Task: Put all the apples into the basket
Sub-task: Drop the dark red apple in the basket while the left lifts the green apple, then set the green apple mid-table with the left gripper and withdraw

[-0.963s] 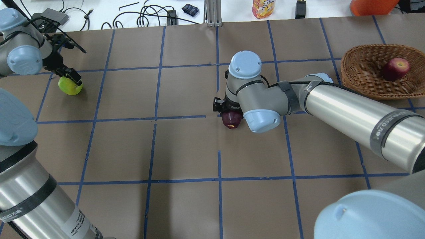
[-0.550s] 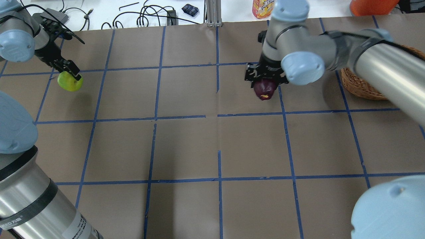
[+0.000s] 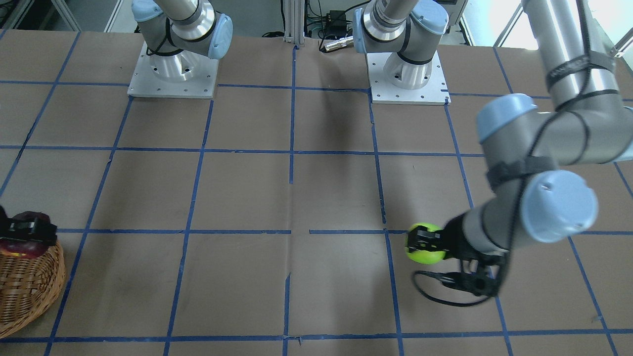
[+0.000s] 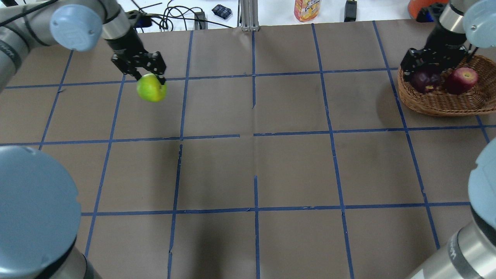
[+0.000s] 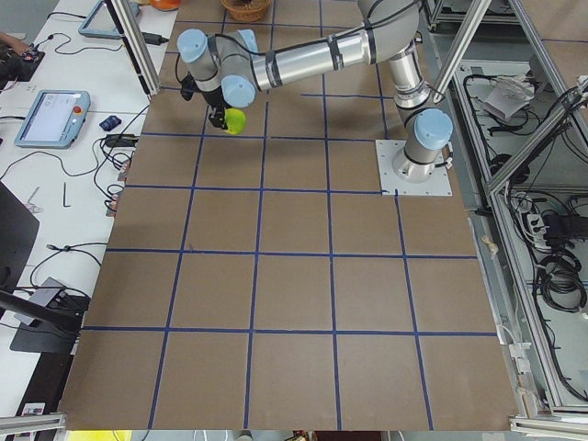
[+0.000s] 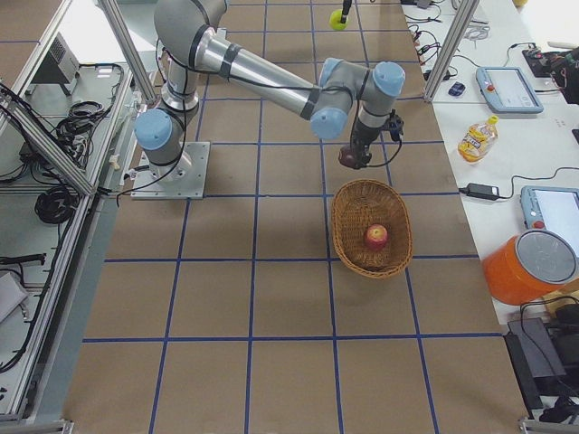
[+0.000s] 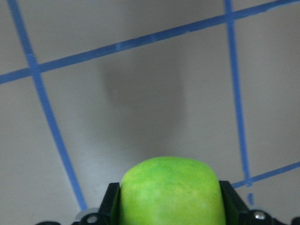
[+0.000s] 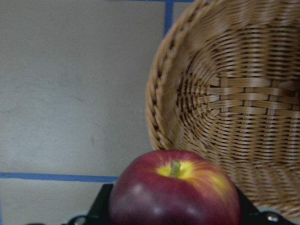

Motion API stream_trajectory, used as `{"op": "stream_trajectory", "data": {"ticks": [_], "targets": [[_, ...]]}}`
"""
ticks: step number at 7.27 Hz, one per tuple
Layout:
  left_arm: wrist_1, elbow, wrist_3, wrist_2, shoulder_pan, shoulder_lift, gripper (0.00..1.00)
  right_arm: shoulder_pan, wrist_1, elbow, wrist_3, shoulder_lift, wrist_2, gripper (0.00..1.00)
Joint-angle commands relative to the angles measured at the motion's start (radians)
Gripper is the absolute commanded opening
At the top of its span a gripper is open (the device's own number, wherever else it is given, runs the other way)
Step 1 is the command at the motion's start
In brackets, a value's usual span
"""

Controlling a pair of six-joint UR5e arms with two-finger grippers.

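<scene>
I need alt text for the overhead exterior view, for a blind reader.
The right pincer holds a maroon apple at the rim of a wicker basket containing a red apple. The left pincer holds a green apple above the table.

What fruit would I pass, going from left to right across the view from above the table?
green apple → dark maroon apple → red apple
</scene>
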Motion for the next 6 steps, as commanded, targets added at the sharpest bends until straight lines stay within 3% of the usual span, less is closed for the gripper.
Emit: {"op": "stream_trajectory", "data": {"ticks": [1,3,4,5,6], "targets": [[0.234,-0.104,-0.425,-0.023,-0.291,-0.007,0.08,-0.071,-0.165,-0.044,-0.341,0.091,0.003,1.0],[0.317,-0.161,-0.634,-0.027,-0.446,-0.031,0.1,-0.073,-0.01,-0.098,-0.344,0.067,0.013,1.0],[0.366,-0.194,-0.66,-0.021,-0.466,-0.033,0.19,-0.073,0.024,-0.129,-0.346,0.047,0.077,1.0],[0.42,-0.228,-0.666,-0.016,-0.471,-0.048,0.42,-0.071,0.091,-0.124,-0.335,0.044,0.107,1.0],[0.495,-0.257,-0.721,0.037,-0.471,-0.056,0.95,-0.053,0.099,-0.127,-0.312,0.038,0.109,1.0]]}}
